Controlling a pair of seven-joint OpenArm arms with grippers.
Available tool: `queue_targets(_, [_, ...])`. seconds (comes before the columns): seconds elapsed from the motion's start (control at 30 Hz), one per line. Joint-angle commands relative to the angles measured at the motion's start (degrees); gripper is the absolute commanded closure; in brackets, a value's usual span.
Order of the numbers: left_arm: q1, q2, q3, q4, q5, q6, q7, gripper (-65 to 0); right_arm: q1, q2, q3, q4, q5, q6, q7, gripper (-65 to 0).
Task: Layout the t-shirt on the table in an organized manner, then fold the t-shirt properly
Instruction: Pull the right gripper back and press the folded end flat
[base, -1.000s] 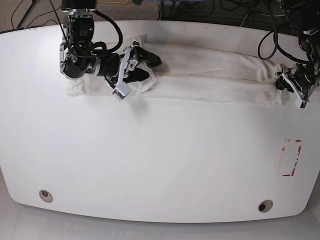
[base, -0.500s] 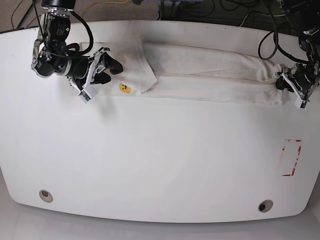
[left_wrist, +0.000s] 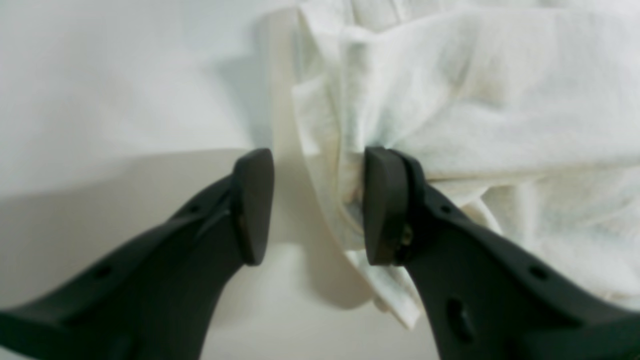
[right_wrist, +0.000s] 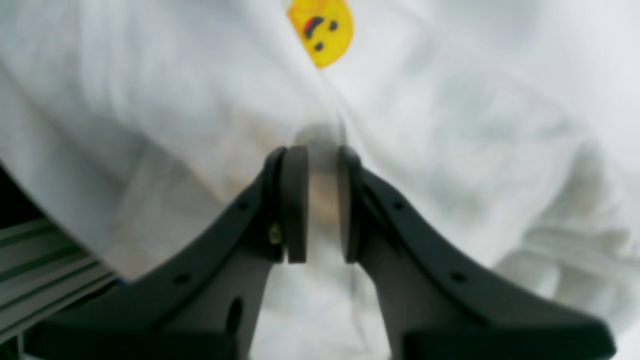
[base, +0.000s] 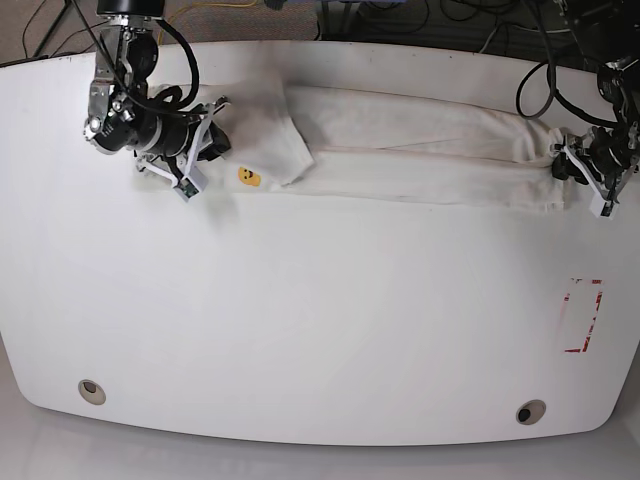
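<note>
The t-shirt (base: 400, 150) lies as a long, narrow folded band along the far edge of the table (base: 320, 320), running from near the far left corner toward the far right edge, with a flap doubled over at its left end and the small yellow smiley (base: 247, 177) showing just below that flap. My right gripper (right_wrist: 316, 200) sits at that left end with its jaws nearly together on a pinch of white cloth just under the smiley; I judge this a grip being taken, and I want a full fold of fabric between the pads, not only the top layer, before I move. My left gripper (left_wrist: 312, 205) is at the opposite end of the band, jaws standing apart, one pad pressed into the bunched hem and the other over bare table, so it grips nothing yet; the base view shows it (base: 598, 170) right at the shirt's right end. To do this step well, I think I should seat the right pinch deep enough to catch all the layers, then lift only slightly so the cloth clears the tabletop without dragging the rest of the band askew. The left side would best steady or clamp its end first, because a pull from one end alone could slide the whole strip toward the far left corner and undo the neat long edges.
</note>
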Motion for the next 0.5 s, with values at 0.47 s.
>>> queue_targets(0.47, [-1.5, -0.1, -6.2, 4.2, -1.2, -0.1, 4.8, -27.5, 3.0, 0.6, -0.8, -16.2, -6.0, 0.1, 9.5, -9.0])
